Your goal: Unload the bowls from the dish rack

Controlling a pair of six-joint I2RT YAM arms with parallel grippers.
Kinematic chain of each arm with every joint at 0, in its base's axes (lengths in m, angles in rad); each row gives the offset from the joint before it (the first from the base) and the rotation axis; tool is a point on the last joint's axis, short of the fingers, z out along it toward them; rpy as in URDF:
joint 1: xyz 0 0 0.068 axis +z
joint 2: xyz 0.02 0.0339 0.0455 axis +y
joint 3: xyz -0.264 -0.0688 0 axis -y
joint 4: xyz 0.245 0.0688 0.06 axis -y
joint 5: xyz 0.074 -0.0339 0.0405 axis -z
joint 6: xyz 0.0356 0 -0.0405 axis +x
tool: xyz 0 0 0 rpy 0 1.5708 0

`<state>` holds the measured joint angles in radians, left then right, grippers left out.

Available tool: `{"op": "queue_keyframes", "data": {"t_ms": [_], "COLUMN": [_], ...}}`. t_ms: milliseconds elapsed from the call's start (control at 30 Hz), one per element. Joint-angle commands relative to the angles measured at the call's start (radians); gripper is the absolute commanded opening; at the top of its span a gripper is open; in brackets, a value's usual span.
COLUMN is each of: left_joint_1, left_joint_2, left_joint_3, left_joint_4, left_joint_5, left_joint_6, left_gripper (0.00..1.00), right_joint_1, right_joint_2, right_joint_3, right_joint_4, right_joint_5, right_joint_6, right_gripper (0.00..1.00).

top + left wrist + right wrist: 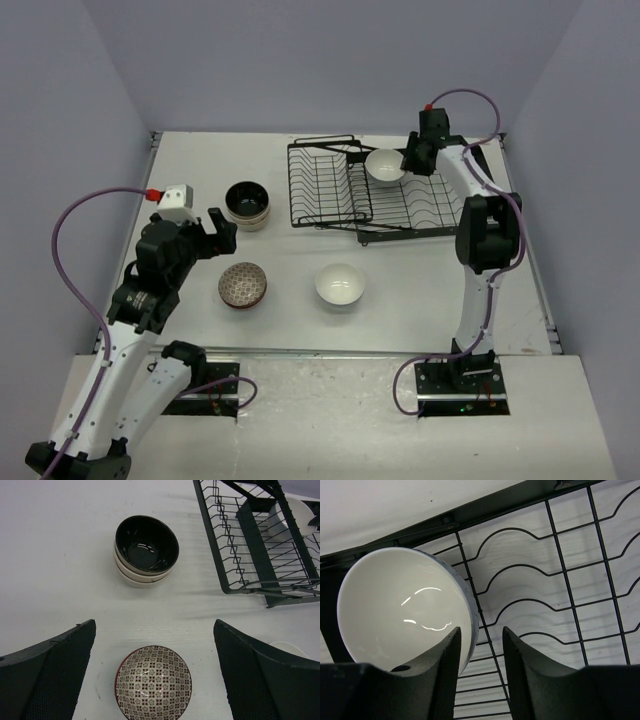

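The black wire dish rack (330, 190) stands at the back of the table and shows in the left wrist view (250, 540). A white bowl (383, 166) is at its wider section. My right gripper (405, 160) is closing and straddles that bowl's (400, 610) rim, one finger inside, the other apart outside, over the rack wires (560, 570). My left gripper (222, 228) is open and empty above a reddish-brown patterned bowl (154, 682) on the table. A stack of beige bowls with dark insides (146, 545) stands beyond it. Another white bowl (340, 285) sits on the table.
The patterned bowl (243, 285) and the beige stack (247, 204) lie left of the rack. The table's pale purple-grey walls close in the left, back and right sides. The rack's smaller slotted basket holds no bowls that I can see.
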<state>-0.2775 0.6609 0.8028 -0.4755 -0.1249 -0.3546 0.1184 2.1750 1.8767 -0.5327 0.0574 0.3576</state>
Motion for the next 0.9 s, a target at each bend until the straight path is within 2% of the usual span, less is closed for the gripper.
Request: {"op": "queue_keyframes", "data": {"t_ms": [0, 33, 100, 133, 167, 400, 567, 867], "left_joint_1": [-0.005, -0.005, -0.005, -0.005, -0.005, -0.005, -0.005, -0.005], "left_joint_2": [-0.01, -0.014, -0.014, -0.015, -0.014, -0.021, -0.021, -0.021], "left_joint_3": [-0.011, -0.013, -0.013, -0.013, -0.011, -0.013, -0.014, -0.013], "left_joint_4": [0.048, 0.049, 0.049, 0.048, 0.049, 0.048, 0.049, 0.049], "left_joint_5": [0.013, 0.011, 0.013, 0.014, 0.014, 0.014, 0.016, 0.014], "left_joint_6": [0.02, 0.02, 0.02, 0.02, 0.02, 0.02, 0.02, 0.02], "left_gripper": [1.0, 1.0, 1.0, 1.0, 1.0, 1.0, 1.0, 1.0], "right_joint_1": [-0.008, -0.011, -0.013, -0.014, -0.019, -0.036, -0.036, -0.037], "right_joint_2": [0.032, 0.037, 0.035, 0.032, 0.032, -0.009, -0.168, -0.352], "right_joint_3": [0.067, 0.071, 0.067, 0.064, 0.062, -0.023, -0.168, -0.218], "right_joint_4": [-0.065, -0.075, -0.073, -0.073, -0.073, -0.027, 0.106, 0.085], "right_joint_5": [-0.021, -0.028, -0.031, -0.034, -0.05, -0.105, -0.097, -0.06], "right_joint_6": [0.001, 0.003, 0.004, 0.004, 0.015, 0.072, 0.118, 0.074], "right_gripper": [0.39, 0.28, 0.15, 0.05, 0.03, 0.0, 0.0, 0.0]}}
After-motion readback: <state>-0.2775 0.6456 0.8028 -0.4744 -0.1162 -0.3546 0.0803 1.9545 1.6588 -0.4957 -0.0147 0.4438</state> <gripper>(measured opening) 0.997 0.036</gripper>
